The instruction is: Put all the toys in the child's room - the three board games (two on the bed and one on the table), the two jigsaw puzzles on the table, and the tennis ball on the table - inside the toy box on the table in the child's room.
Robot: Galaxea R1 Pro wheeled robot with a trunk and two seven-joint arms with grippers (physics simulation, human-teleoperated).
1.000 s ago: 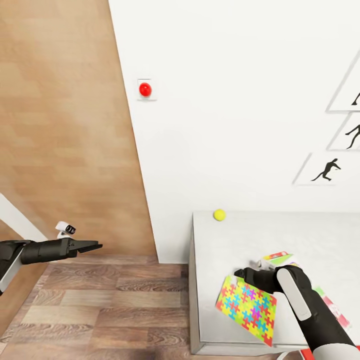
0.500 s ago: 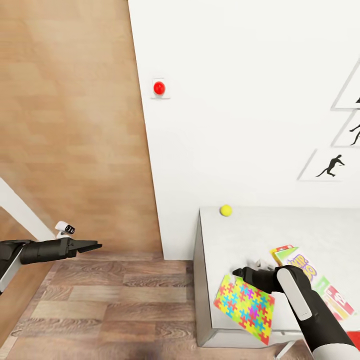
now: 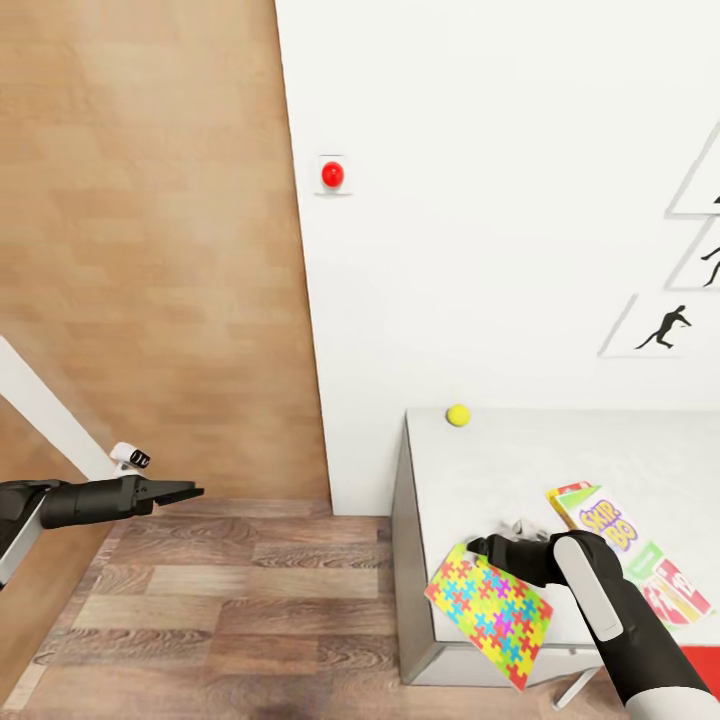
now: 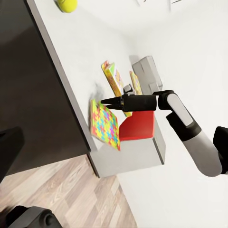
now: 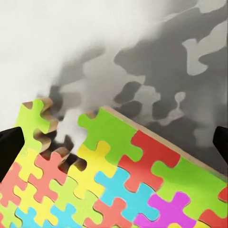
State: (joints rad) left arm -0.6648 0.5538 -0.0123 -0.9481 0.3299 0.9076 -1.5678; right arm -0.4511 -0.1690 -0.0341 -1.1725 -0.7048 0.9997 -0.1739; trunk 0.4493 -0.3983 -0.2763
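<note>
The right gripper (image 3: 482,546) reaches over the near left corner of the table (image 3: 500,470), and the jigsaw puzzle (image 3: 490,611) hangs directly beneath and in front of its fingertips. The puzzle is tilted, and its lower part overhangs the table's front edge, so that slab sticks out past the rim toward the floor. In the right wrist view the two dark fingers (image 5: 10,149) stand at the far sides of the frame with the puzzle (image 5: 118,175) between them, and the jaws are holding the slab.

Just behind the gripper, on the side toward the robot's right, lies the SKIP-BO board game (image 3: 598,523), with a second lettered game box (image 3: 672,587) next to it, partly hidden by the right forearm. The tennis ball (image 3: 458,415) sits well ahead of the gripper, near the back left corner of the table by the wall. Bare grey tabletop lies between gripper and ball.

The left gripper (image 3: 190,491) hangs over the wood-plank floor (image 3: 250,590), well away from the table's left edge, its fingers spread open, holding nothing. The red wall knob (image 3: 332,175) sits high on the wall above the table corner.
</note>
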